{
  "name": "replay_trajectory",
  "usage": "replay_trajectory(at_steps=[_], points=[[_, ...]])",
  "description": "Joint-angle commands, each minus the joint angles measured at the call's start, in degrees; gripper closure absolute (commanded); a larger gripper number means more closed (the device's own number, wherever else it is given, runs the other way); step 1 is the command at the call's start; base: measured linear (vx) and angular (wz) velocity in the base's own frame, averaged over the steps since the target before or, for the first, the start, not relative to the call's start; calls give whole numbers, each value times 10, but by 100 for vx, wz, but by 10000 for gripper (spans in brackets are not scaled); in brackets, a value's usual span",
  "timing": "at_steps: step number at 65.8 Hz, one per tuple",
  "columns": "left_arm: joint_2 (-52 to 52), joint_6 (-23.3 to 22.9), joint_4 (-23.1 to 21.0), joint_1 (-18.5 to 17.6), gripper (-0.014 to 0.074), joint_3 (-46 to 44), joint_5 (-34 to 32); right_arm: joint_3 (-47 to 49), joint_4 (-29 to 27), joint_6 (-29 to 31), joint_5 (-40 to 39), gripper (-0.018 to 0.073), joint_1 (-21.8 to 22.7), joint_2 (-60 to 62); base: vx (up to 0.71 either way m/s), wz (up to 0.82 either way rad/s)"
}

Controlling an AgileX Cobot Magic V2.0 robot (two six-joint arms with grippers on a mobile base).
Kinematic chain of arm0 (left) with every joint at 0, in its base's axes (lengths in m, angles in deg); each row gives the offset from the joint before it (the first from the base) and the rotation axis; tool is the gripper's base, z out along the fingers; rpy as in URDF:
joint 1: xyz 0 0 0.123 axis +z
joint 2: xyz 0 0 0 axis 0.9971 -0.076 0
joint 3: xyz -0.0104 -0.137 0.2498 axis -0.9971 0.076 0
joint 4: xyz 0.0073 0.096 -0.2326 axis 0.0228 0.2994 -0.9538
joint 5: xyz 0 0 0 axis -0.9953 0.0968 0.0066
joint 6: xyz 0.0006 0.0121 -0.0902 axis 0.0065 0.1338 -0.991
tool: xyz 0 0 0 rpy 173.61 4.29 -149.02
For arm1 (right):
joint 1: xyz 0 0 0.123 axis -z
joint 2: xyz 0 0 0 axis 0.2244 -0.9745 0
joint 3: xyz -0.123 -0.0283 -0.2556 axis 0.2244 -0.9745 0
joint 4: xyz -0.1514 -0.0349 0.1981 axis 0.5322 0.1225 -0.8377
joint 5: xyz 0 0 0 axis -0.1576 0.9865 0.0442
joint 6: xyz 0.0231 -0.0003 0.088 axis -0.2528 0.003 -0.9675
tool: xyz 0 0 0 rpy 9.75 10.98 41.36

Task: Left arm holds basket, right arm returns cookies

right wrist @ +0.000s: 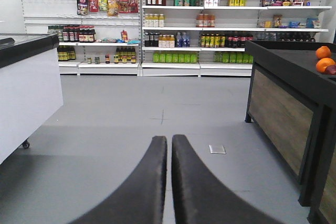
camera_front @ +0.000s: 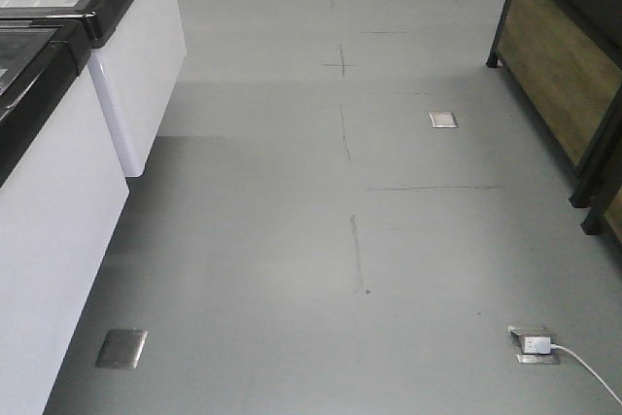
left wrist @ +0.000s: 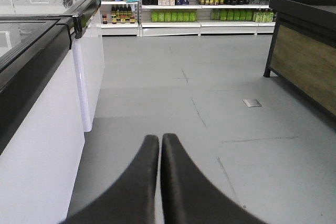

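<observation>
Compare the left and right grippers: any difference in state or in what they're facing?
The left gripper has the white freezer close on the left of its view. The right gripper has the dark wood-panelled stand close on the right of its view, with oranges on top. The slit between the left gripper's fingers looks thinner than the right's. Shared: both are black, shut, holding nothing, and pointed down the aisle toward stocked shelves.

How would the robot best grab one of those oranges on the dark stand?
Probably the upper orange, across its round middle, coming down from above. It has no handle, and the other orange and the edge of the stand crowd its lower sides. The right pincer is shut and would need to open first.
</observation>
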Motion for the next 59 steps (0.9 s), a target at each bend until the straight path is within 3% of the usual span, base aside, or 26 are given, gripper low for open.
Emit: replay_trajectory(at_steps=[1, 27, 36, 48, 59], points=[[10, -6, 1, 0, 604, -21, -44, -10, 6, -1, -46, 570, 3, 7, 0, 0], [9, -15, 1, 0, 604, -35, -128, -10, 6, -1, -46, 570, 3, 7, 0, 0], [-16, -8, 2, 1, 604, -84, -124, -10, 6, -1, -46, 570, 3, 7, 0, 0], [-112, 35, 2, 1, 603, -183, -88, -10, 6, -1, -46, 570, 3, 7, 0, 0], [-208, 34, 2, 1, 603, -262, -49, -10, 6, -1, -46, 570, 3, 7, 0, 0]])
